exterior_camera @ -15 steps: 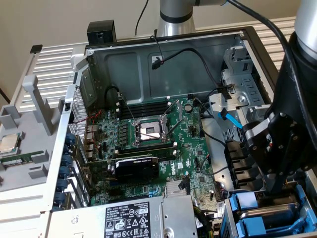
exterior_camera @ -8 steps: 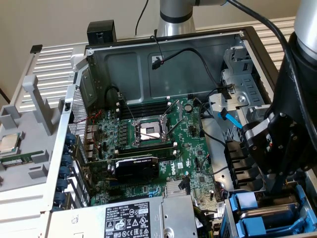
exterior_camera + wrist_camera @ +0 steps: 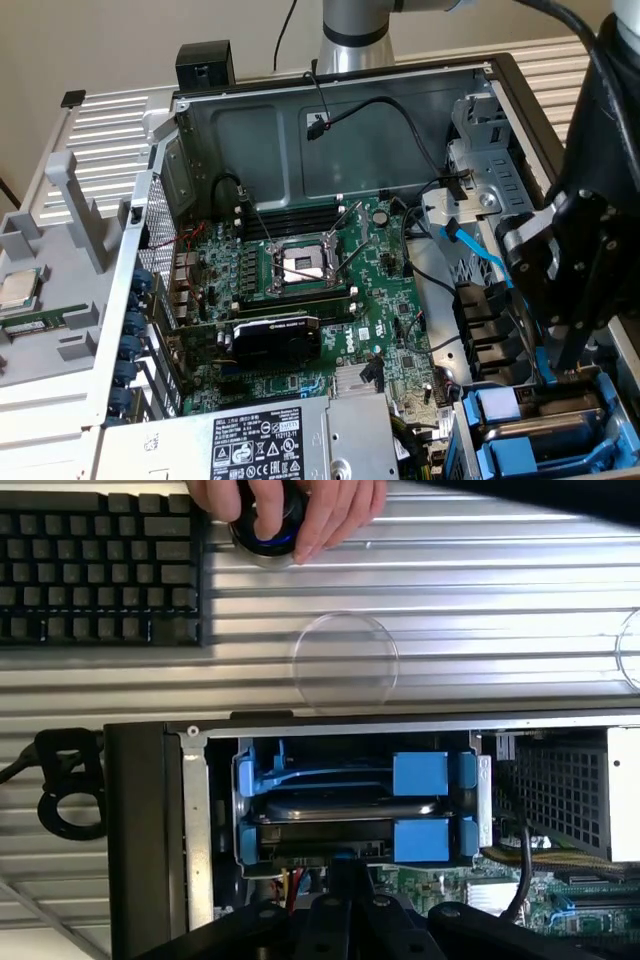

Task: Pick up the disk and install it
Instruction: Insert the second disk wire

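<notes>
The disk (image 3: 340,808) is a silver metal drive lying in a blue plastic frame (image 3: 420,775), inside the drive bay at the edge of the open computer case. My gripper (image 3: 340,880) hangs directly over the bay, its black tip close against the disk's near edge. In the exterior view the black gripper (image 3: 548,375) reaches down at the right side of the case into the bay with the blue frame (image 3: 505,415). The gripper body hides little of the disk there.
The motherboard (image 3: 330,290) and its open processor socket (image 3: 300,262) fill the case floor. The labelled grey power-supply box (image 3: 270,440) sits at the front. Black and blue cables (image 3: 470,250) run beside the bay. A person's hand (image 3: 300,510) rests on a knob next to a keyboard (image 3: 100,560).
</notes>
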`<state>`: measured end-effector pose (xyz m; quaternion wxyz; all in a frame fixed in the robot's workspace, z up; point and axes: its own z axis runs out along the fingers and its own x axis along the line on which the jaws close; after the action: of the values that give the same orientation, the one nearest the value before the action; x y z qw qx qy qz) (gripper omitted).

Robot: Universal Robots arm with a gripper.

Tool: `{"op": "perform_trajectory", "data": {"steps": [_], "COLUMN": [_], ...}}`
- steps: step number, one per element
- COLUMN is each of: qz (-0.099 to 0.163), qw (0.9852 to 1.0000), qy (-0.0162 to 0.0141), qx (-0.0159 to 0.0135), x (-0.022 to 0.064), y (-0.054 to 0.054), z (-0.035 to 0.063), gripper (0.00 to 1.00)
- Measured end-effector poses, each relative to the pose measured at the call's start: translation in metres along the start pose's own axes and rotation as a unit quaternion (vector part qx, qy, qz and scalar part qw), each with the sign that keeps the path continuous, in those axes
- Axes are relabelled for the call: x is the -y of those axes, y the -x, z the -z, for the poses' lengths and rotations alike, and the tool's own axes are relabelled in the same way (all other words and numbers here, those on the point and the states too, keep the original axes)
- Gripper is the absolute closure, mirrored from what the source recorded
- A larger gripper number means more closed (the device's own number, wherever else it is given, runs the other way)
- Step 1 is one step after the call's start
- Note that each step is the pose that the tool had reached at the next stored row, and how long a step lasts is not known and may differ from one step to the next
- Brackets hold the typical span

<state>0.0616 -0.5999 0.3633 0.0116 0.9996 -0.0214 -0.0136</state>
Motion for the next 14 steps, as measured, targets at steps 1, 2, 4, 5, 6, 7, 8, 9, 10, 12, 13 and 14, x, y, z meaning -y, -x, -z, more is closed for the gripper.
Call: {"op": "perform_trajectory", "data": {"steps": [1,2,4,5,6,7,8,9,10,12,13,14], "qz": [0.000,0.000,0.000,0.000,0.000,0.000,0.000,0.000,0.000,0.000,0.000,0.000], "qw": [1.0000,1.0000,1.0000,1.0000,1.0000,1.0000,1.0000,1.0000,1.0000,1.0000,1.0000,1.0000], "qy": [-0.0001,0.0000,0.0000,0.0001,0.0000,0.0000,0.0000,0.0001,0.0000,0.0000,0.0001,0.0001], "qx": [0.0000,0.0000,0.0000,0.0000,0.0001,0.0000,0.0001,0.0000,0.0001,0.0000,0.0000,0.0000], "x": [0.0001,0.0002,0.0004,0.0004,0.0004,0.0004,0.0004,0.0004,0.0005,0.0008,0.0012,0.0023], "y": [-0.002,-0.004,-0.009,-0.010,-0.010,-0.010,-0.010,-0.010,-0.010,-0.010,-0.010,-0.010], "z": [0.0006,0.0013,0.0020,0.0023,0.0026,0.0032,0.0044,0.0063,0.0086,0.0166,0.0214,0.0259], "gripper": [0.89,0.89,0.89,0.89,0.89,0.89,0.89,0.89,0.89,0.89,0.89,0.89]}}
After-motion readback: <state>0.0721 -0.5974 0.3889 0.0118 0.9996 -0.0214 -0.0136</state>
